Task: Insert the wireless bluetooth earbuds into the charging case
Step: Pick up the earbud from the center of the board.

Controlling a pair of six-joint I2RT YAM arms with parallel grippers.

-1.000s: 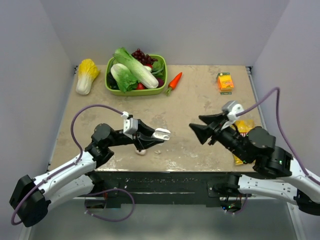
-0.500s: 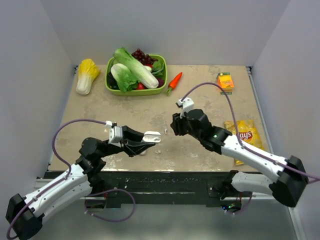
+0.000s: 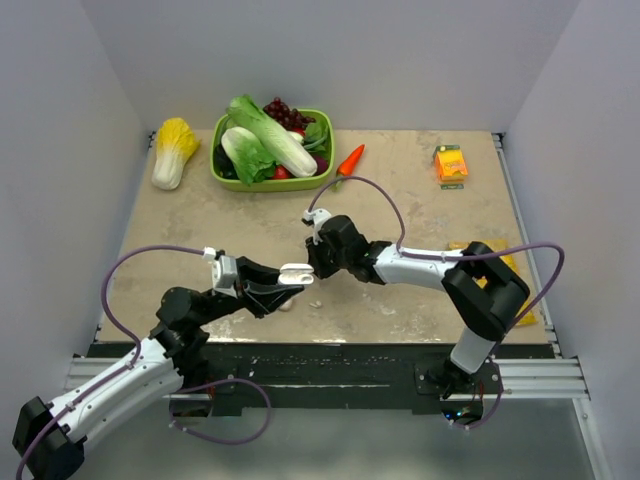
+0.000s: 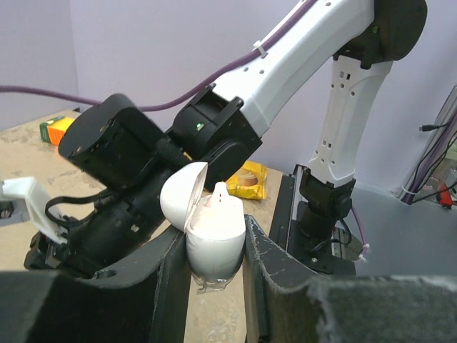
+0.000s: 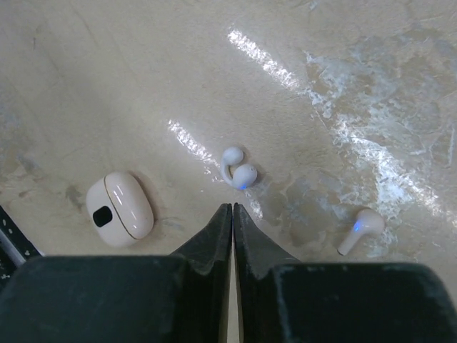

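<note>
Currently, left tool is pinching the open charging case aloft, while right tool, pressed together and empty, is hovering just beside an earbud lying on the surface, where a blunt nudge could skid it away.

Cream-white rounded plastic charging case: smooth, glossy. Mottled beige tabletop: polished sheen. Tiny white plastic earbuds: shiny.

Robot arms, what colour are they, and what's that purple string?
The left arm and right arm are white with chunky black joints. A purple cable loops off each. The left claw and right claw are black wedges.
</note>
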